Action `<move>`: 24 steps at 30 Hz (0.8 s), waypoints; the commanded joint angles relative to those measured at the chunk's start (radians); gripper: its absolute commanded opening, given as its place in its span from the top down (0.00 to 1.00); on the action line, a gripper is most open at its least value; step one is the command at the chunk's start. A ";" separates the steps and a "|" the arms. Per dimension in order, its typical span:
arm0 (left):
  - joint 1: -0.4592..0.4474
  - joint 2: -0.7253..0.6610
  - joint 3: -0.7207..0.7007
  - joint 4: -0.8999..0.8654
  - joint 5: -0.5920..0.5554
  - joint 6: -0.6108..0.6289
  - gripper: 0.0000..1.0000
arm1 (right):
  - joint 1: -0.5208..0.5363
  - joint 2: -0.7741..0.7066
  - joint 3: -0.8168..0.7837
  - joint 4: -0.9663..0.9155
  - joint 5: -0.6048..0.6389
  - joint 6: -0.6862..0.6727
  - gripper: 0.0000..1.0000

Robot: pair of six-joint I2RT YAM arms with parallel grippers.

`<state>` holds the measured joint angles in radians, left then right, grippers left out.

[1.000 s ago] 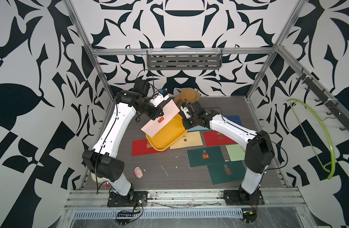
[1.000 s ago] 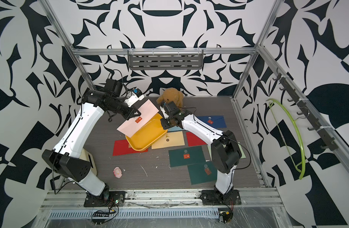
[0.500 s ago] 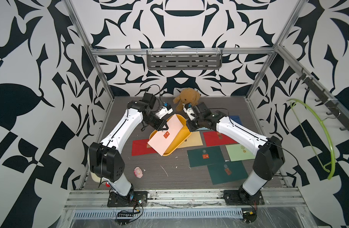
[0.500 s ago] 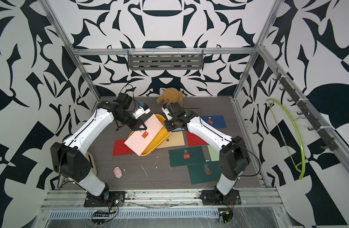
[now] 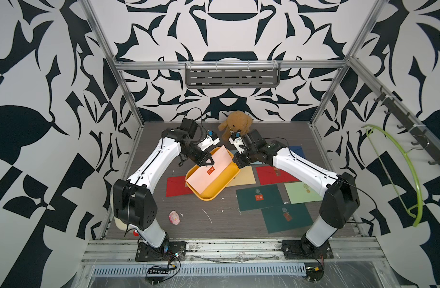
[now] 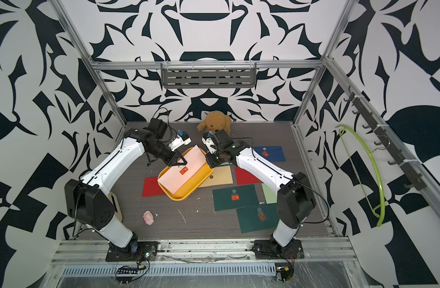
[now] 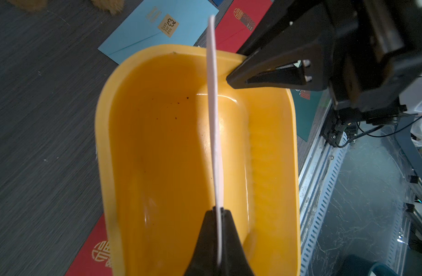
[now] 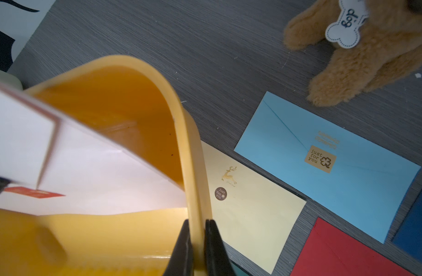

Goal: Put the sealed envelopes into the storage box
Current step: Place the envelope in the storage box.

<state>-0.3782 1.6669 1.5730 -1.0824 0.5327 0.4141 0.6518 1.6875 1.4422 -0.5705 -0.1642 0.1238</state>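
Observation:
The yellow storage box (image 5: 211,194) (image 6: 182,194) lies mid-table, overlapping a red envelope (image 5: 175,185) and a yellow envelope (image 5: 241,175). My left gripper (image 5: 209,162) (image 7: 218,210) is shut on the edge of a pink envelope (image 5: 207,173) (image 7: 214,119), which slants down into the box. My right gripper (image 5: 236,163) (image 8: 197,222) is shut on the box's rim (image 8: 188,143). More sealed envelopes lie flat to the right: red (image 5: 276,174), two dark green (image 5: 258,197) (image 5: 286,217), pale green (image 5: 303,192), navy (image 5: 297,150) and light blue (image 8: 324,155).
A brown plush dog (image 5: 235,124) sits at the back, close behind both wrists. A small pink toy (image 5: 174,217) lies front left. A cream box (image 6: 114,204) stands behind the left arm's base. A green hanger (image 5: 413,174) hangs on the right wall.
The left gripper carried the pink envelope from above the box's back left down into it. The right gripper kept its hold on the rim; the box shifted a little toward the front.

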 commanded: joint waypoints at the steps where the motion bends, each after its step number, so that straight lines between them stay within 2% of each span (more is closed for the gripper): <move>1: -0.005 0.048 0.000 -0.041 0.020 0.006 0.98 | 0.013 -0.049 0.006 0.037 -0.059 -0.003 1.00; 5: -0.008 0.042 -0.019 -0.012 0.020 -0.007 0.90 | 0.015 -0.053 0.004 0.037 -0.070 0.002 1.00; 9: -0.008 0.035 0.012 0.001 -0.023 -0.026 0.76 | 0.015 -0.052 0.002 0.033 -0.074 0.008 1.00; 10: -0.008 0.031 0.026 0.007 -0.032 -0.034 0.19 | 0.016 -0.049 0.003 0.031 -0.073 0.008 1.00; 11: -0.008 0.027 0.041 0.011 -0.036 -0.046 0.00 | 0.017 -0.048 0.003 0.028 -0.072 0.010 1.00; 15: -0.007 -0.024 0.100 0.073 -0.099 -0.110 0.00 | 0.018 -0.034 -0.006 0.028 -0.041 0.017 1.00; 17: -0.006 -0.060 0.109 0.133 -0.197 -0.169 0.01 | 0.017 -0.031 -0.013 0.047 -0.015 0.036 1.00; 20: 0.007 -0.118 0.098 0.240 -0.413 -0.276 0.00 | 0.017 -0.023 -0.020 0.088 0.022 0.077 1.00; 24: 0.082 -0.163 0.087 0.336 -0.550 -0.387 0.00 | 0.017 -0.014 -0.023 0.162 0.052 0.167 1.00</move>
<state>-0.3431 1.5356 1.6512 -0.8551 0.1600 0.1532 0.6640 1.6875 1.4143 -0.5163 -0.1402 0.2062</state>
